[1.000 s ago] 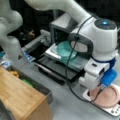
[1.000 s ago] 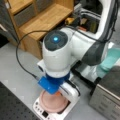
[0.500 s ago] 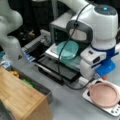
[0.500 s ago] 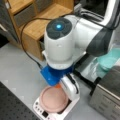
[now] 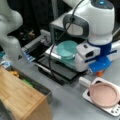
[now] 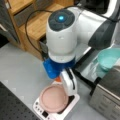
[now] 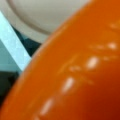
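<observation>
Tool (image 5: 100,73): above the scale's far edge, mostly hidden under the blue mount; holding the orange object.
Orange object (image 7: 82,75): right at the tool, filling the wrist view.
Pink plate (image 5: 103,94): on white scale (image 5: 86,94), just beside the tool.
Teal bowl (image 5: 67,48): well apart, toward a front view's right.

Robotics lab: perforated optical breadboard (image 6: 12,105), scale (image 5: 110,107), wooden shelving (image 6: 27,17).

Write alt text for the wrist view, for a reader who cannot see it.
A glossy orange rounded object fills most of the wrist view, very close to the lens, with small white highlights on its skin. Behind it, at the top, curves the pale pinkish rim of a plate, with a light blue-white strip at the left. The gripper does not show.
</observation>
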Controlling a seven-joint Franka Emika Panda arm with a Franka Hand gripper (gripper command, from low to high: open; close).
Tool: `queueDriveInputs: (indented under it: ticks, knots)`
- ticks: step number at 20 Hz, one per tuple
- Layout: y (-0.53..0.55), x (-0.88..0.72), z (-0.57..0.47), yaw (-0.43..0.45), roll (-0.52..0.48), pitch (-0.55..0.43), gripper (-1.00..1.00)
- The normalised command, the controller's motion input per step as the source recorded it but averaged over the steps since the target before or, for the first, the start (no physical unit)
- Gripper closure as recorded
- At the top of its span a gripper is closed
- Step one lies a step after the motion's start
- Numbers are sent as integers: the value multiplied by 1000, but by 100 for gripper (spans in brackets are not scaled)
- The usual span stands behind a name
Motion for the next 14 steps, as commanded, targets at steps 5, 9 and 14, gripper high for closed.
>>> queueDriveInputs:
  ticks: [5, 9, 14]
  knots:
    - [-192, -438, 26, -369, 46, -117, 100]
    - [-204, -333, -62, -304, 28, -98, 100]
    - [-126, -331, -44, -320, 69, -131, 100]
